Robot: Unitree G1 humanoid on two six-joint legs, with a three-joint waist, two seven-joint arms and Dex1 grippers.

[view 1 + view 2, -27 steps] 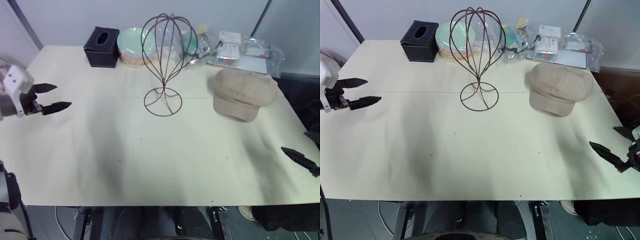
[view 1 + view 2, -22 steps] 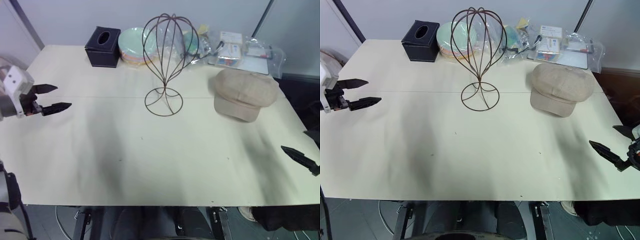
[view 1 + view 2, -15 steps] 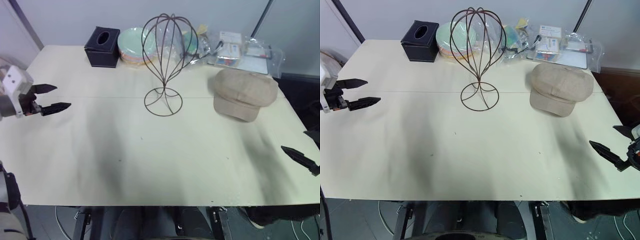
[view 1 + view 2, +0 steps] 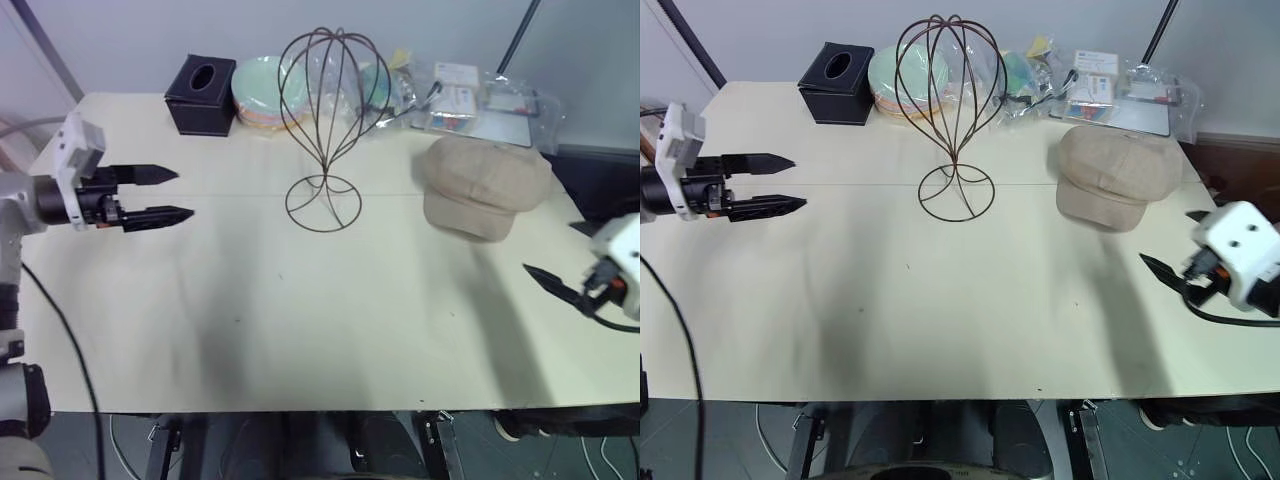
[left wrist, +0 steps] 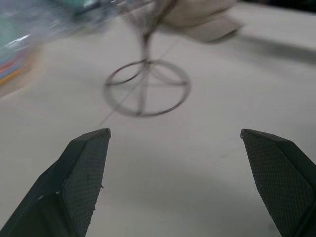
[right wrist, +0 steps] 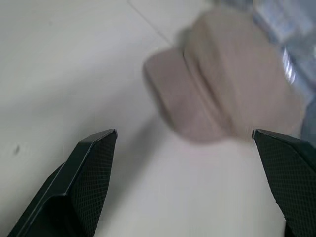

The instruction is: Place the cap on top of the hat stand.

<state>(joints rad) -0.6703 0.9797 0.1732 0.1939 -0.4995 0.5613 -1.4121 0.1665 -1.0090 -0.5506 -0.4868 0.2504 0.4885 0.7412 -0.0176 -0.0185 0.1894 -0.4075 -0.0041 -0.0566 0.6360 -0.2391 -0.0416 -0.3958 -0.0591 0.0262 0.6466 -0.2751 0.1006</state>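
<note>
Beige fabric cap (image 4: 484,186) | puffy panelled crown | short brim | flat on table (image 4: 300,320)

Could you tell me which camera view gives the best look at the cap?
The right eye view: the cap lies whole and sharp on the table, right of the hat stand. The left eye view shows it much the same. The right wrist view shows it blurred; the left wrist view catches part of it.

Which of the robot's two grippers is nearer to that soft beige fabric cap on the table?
Right. The right gripper hangs open just in front of the beige fabric cap, apart from it. The left gripper hangs open far across the table, beyond the dark wire hat stand.
</note>
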